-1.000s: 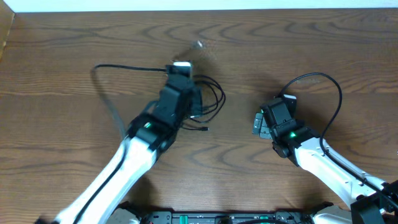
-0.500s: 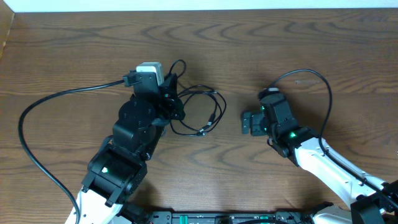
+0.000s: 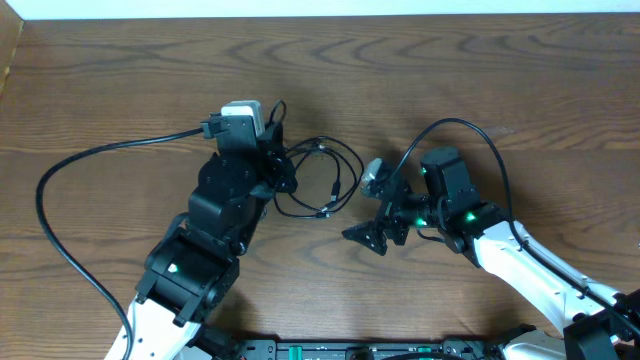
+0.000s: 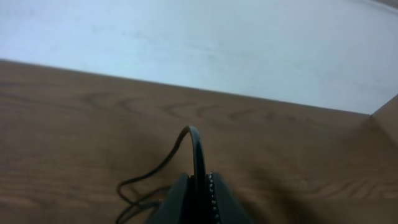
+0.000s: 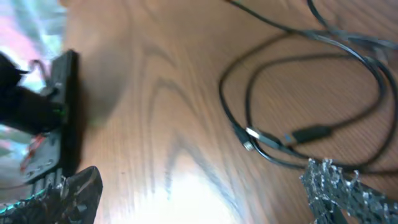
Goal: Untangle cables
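We see the left pincer [image 4: 199, 183] clamped on the black cord [image 4: 197, 146]. In the left wrist view the cord rises from between the two closed fingers [image 4: 177, 200], arches over and drops to the left onto the worktop [image 3: 480, 70]. From overhead, that arch stands just beyond the white camera box [image 3: 240, 113] on the left wrist, a little left of the worktop's middle. The left arm reaches there from the near left corner.

The cables [image 5: 311, 133] lie as a loose heap of overlapping loops on the wood, just right of the left pincer and between the two arms. In the right wrist view we make out a dark plug body and a small metal-tipped plug end lying among the loops. A paler strand [image 5: 354, 38] crosses the far side of the heap. It is blurred, so we cannot say for sure that it is the white cord, nor how the two cords cross each other.

The right pincer [image 3: 372, 206] has its jaws spread wide and holds nothing. It sits close to the right edge of the loops, one finger towards the far side of the worktop and the other towards the near side. In its own view the two fingertips [image 5: 74, 190] show at the bottom corners with bare wood between them, and the loops lie ahead on the right. We cannot tell whether the far finger touches the outermost loop.
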